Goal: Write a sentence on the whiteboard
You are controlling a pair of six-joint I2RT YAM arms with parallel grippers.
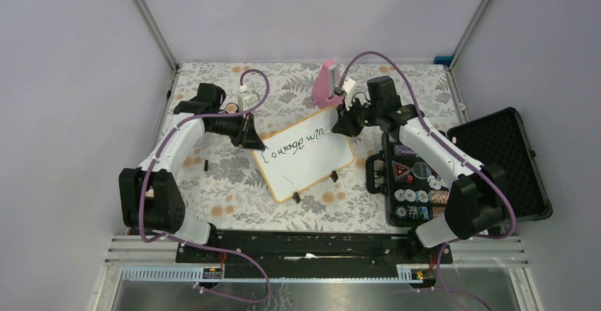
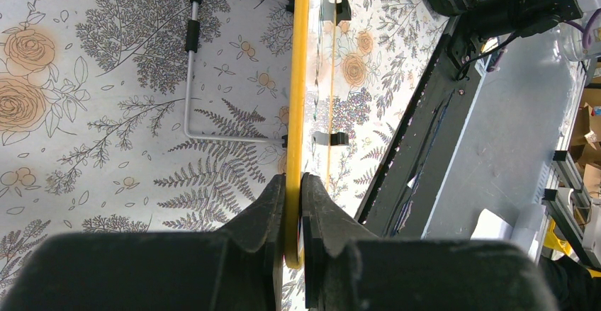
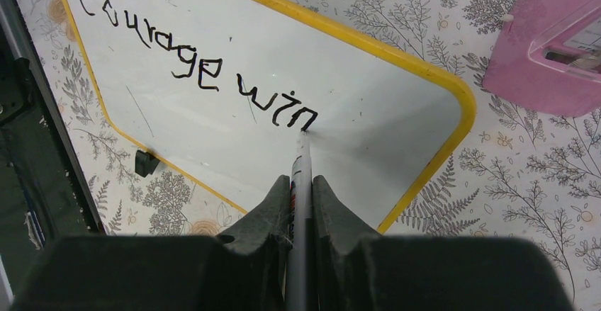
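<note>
The whiteboard (image 1: 312, 162) lies tilted at the table's middle, with a yellow rim (image 3: 432, 77) and small black feet. Black handwriting on it reads "Courage win" (image 3: 205, 70) in one line. My left gripper (image 1: 248, 132) is shut on the board's rim at its far left edge; the left wrist view shows the yellow rim (image 2: 296, 77) edge-on between the jaws. My right gripper (image 1: 345, 125) is shut on a grey marker (image 3: 300, 183). The marker's tip touches the board just after the "n".
A pink box (image 1: 325, 84) stands just beyond the board's far right corner. An open black case (image 1: 489, 162) with small round items lies at the right. A bent metal stand (image 2: 190, 77) lies behind the board. The black base rail (image 1: 312, 244) runs along the near edge.
</note>
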